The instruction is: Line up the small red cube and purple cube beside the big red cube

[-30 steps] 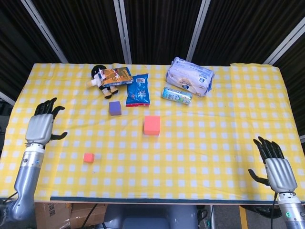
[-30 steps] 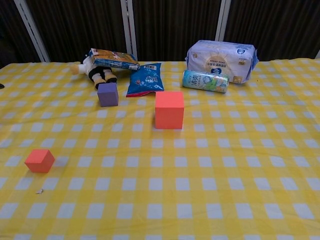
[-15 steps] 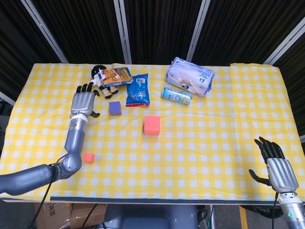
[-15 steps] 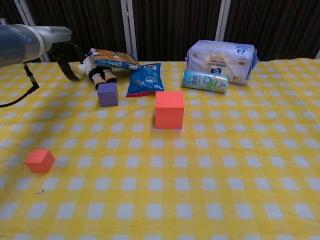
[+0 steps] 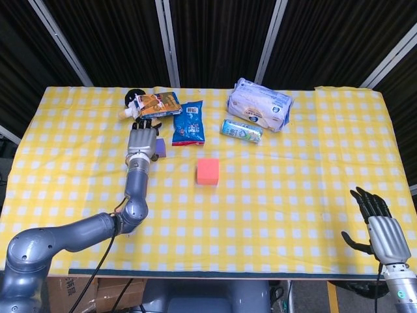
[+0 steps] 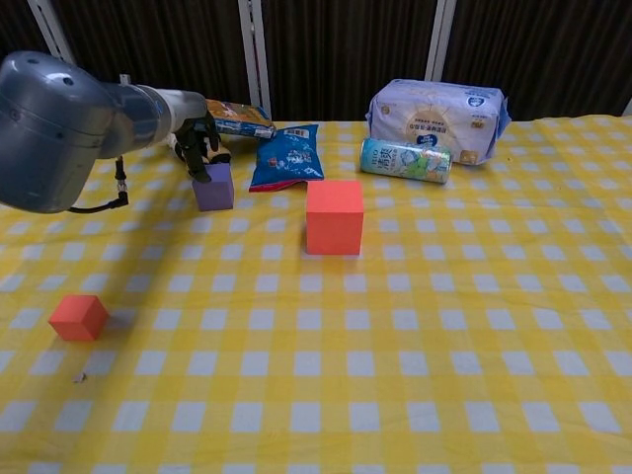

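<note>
My left hand (image 5: 144, 141) hovers empty, fingers apart, purple cube (image 6: 213, 187) just below-right of its fingertips; right hand (image 5: 382, 229) idles open, well apart.

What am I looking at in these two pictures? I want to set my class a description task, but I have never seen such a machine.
It is a robot with two metal arms ending in human-like hands, working at a table with a yellow checked cloth. One picture looks down from the robot's head, the other looks forward from its chest. On the cloth lie a big red cube, a small red cube, a purple cube, a blue snack bag, a can, a tissue pack and a small doll under a packet. The left hand reaches over the purple cube but does not grip it. The right hand holds nothing, fingers apart.
</note>
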`<move>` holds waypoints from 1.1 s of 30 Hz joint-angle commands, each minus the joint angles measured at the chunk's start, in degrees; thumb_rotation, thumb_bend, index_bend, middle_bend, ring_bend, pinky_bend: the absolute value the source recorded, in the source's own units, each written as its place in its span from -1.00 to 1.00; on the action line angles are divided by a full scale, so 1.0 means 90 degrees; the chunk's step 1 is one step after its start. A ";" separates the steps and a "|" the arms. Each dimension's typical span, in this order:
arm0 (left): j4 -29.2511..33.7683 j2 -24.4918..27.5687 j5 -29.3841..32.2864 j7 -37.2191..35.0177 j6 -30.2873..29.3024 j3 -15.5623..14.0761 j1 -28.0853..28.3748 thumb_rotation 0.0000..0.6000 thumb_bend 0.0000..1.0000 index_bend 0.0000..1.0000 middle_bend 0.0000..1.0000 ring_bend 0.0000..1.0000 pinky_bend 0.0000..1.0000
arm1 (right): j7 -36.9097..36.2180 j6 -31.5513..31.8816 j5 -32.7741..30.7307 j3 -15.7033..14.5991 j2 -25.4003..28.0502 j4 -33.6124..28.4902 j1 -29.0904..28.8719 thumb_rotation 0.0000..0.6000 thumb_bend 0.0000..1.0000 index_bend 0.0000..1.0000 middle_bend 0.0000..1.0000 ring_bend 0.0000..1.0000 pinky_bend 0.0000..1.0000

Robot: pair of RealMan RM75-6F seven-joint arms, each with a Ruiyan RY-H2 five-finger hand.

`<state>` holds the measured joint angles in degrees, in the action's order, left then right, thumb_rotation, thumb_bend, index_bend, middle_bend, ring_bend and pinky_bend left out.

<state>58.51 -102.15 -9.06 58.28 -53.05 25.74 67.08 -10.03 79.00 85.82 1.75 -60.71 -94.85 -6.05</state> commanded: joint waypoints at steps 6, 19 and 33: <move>-0.0702 -0.0428 0.0066 0.0183 0.0068 -0.0068 0.0293 1.00 -0.39 -0.46 -1.00 -1.00 -1.00 | -0.0040 0.0018 -0.0003 -0.0002 0.0019 0.0002 0.0014 1.00 -0.31 -1.00 -1.00 -1.00 -1.00; -0.1080 -0.0584 0.0204 0.0342 0.0212 -0.0012 0.0316 1.00 -0.39 -0.48 -1.00 -1.00 -1.00 | -0.0043 0.0042 0.0009 -0.0004 0.0021 0.0000 0.0024 1.00 -0.31 -1.00 -1.00 -1.00 -1.00; -0.1505 -0.0858 0.0168 0.0455 0.0381 -0.0010 0.0345 1.00 -0.30 -0.23 -1.00 -1.00 -1.00 | -0.0111 0.0123 0.0010 0.0025 0.0023 0.0018 0.0050 1.00 -0.31 -1.00 -1.00 -1.00 -1.00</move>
<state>44.97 -109.88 -7.56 62.35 -49.63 25.67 70.18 -11.01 80.09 85.91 1.95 -60.51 -94.69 -5.59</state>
